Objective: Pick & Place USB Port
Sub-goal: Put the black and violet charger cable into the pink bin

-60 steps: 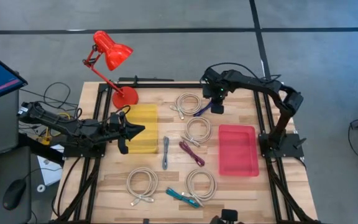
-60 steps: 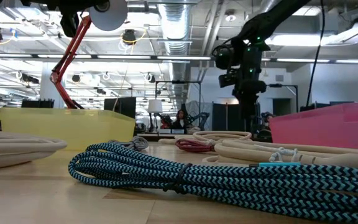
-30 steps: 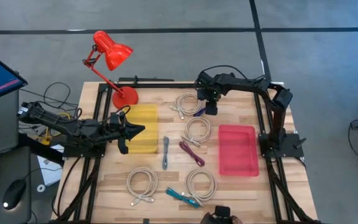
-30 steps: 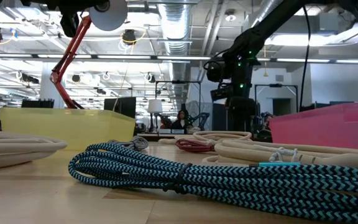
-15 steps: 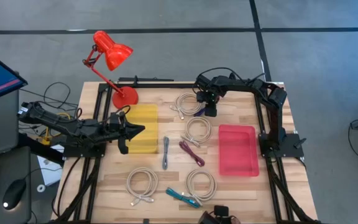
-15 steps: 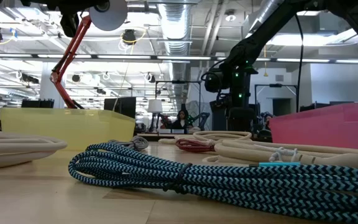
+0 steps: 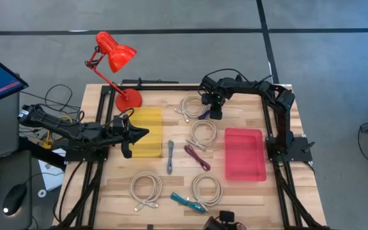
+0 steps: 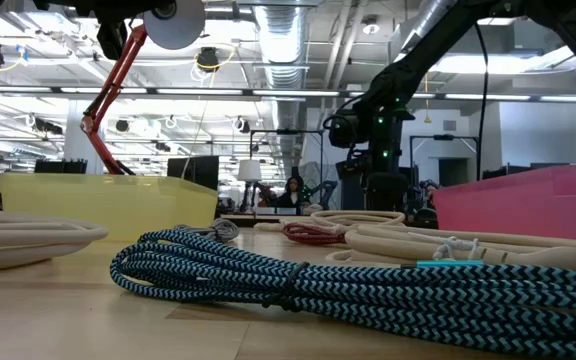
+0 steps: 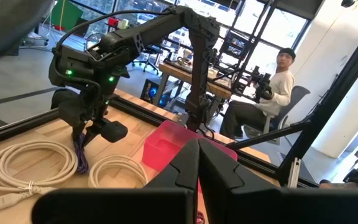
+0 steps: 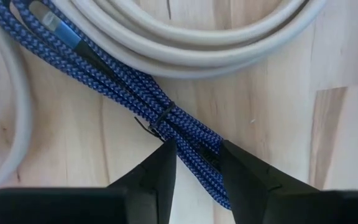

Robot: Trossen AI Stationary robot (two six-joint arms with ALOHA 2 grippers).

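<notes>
The right gripper (image 10: 197, 163) sits low at the table's far side, fingers narrowly apart around the blue cable (image 10: 135, 99), which lies beside a white coil (image 10: 185, 37).

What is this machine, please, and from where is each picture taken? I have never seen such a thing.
It is a robot with two dark arms at a wooden table, sorting cables. One camera looks down from above, one sits at table height, and one rides on each wrist. On the table lie coiled white cables, coloured cables, a yellow bin, a pink bin and a red lamp. The right gripper is down at the blue braided cable, one finger on each side, not yet closed. The left gripper waits over the yellow bin, holding nothing.
</notes>
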